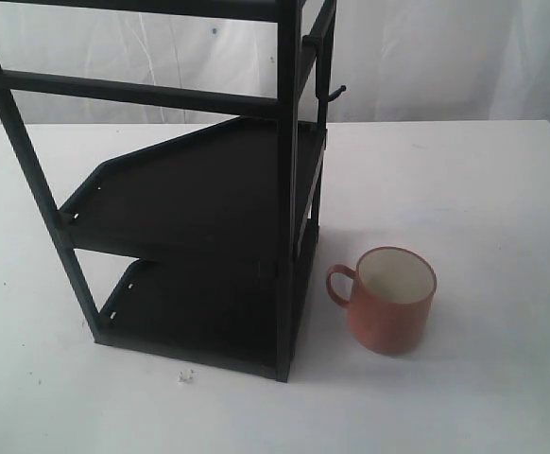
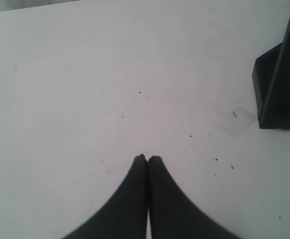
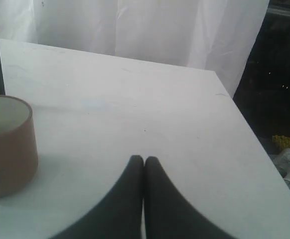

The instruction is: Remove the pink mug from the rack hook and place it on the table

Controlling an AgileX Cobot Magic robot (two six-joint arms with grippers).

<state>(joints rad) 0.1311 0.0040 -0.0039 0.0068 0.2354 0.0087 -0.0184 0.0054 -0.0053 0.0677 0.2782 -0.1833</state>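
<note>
The pink mug [image 1: 392,299] stands upright on the white table [image 1: 483,189], just right of the black rack, its handle pointing at the rack. It also shows in the right wrist view as the pink mug [image 3: 8,147], apart from my right gripper [image 3: 144,159], which is shut and empty. The rack hook [image 1: 335,94] sticks out bare from the rack's upright post. Above bare table [image 2: 85,89] my left gripper [image 2: 147,158] is shut with nothing in it. Neither gripper appears in the exterior view.
The tall black shelf rack [image 1: 199,199] fills the left half of the exterior view, and one corner of the rack [image 2: 279,84] shows in the left wrist view. A small white scrap [image 1: 186,377] lies by its front foot. The table edge [image 3: 244,119] runs near a dark gap.
</note>
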